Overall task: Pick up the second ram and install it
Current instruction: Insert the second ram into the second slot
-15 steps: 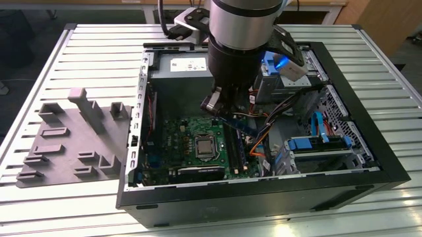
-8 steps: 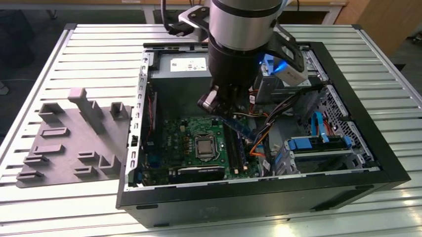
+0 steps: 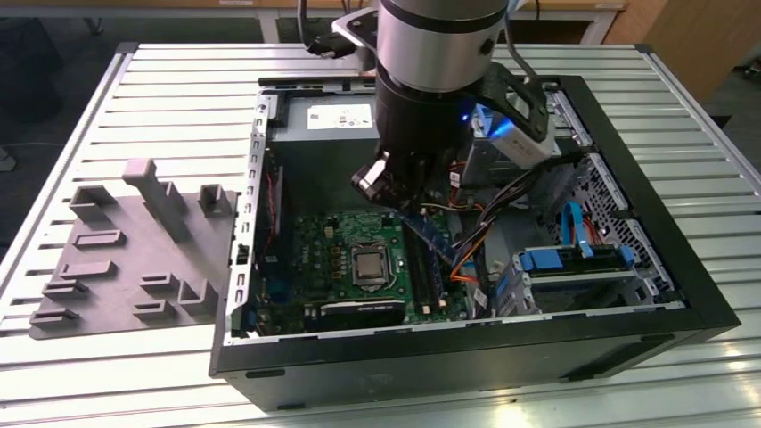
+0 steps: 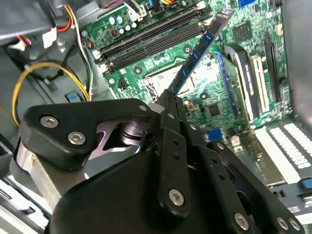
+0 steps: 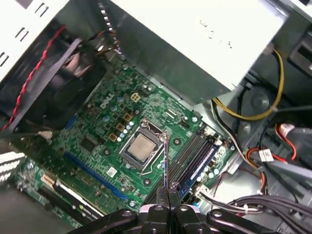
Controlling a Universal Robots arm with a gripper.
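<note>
So right now my gripper (image 4: pixel 168 100) is clamped on the second ram (image 4: pixel 199 48), pinching it by one short end so the stick juts straight out past the fingertips. In the second wrist view its long axis runs away from me toward the black memory slots (image 4: pixel 146 41) on the motherboard (image 4: pixel 243 44), and it's hanging above the board, not seated in anything yet. The free end sits over near the end of those slots, but the stick lies crosswise to them, not lined up along their length. In the first wrist view the ram is edge-on, just a thin line over the CPU socket (image 5: pixel 140 148), with the slots just beside it, and one of them already has a stick in it (image 5: pixel 201 163). From the exterior view I'm well down inside the open PC case (image 3: pixel 666 294). The gray fixture (image 3: pixel 131 250) sits on the bench (image 3: pixel 178 80) beside the case.
</note>
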